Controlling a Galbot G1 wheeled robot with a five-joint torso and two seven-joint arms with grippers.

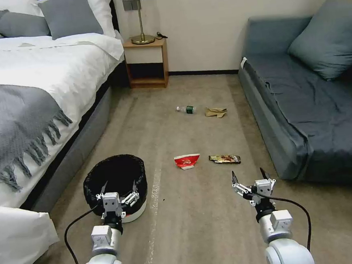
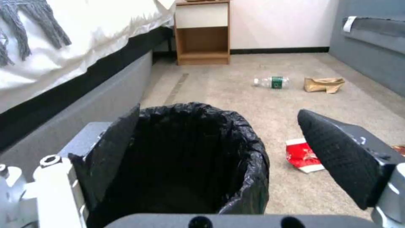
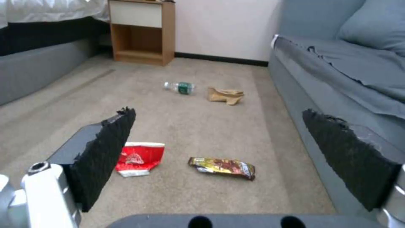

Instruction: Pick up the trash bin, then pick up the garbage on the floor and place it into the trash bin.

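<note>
The trash bin (image 1: 115,181) stands on the carpet beside the bed (image 1: 39,98), its black liner crinkled over the rim. The left gripper (image 1: 119,187) hangs at the bin's near rim with its fingers spread. The left wrist view makes the relation plainer: one pad (image 2: 112,152) sits at the outer side of the liner toward the bed, the other (image 2: 337,155) is well clear on the open-floor side, so the bin's mouth lies between them, ungripped. Whether the near pad touches the bag cannot be told.

The right gripper (image 1: 248,176) hovers above bare carpet, fingers spread wide and holding nothing. Just ahead of it lie the red-white wrapper (image 1: 187,160) and the brown-gold snack wrapper (image 1: 225,159), side by side but apart. Farther off, toward the nightstand (image 1: 146,63), lie the clear bottle (image 1: 186,109) with its green label and the crumpled tan paper (image 1: 216,111) near it.

The right wrist view frames all four pieces between its pads, while the left wrist view catches the bottle, the paper and part of the red wrapper past the bin. The head view alone takes in part of the lamp's shade (image 1: 139,13).
</note>
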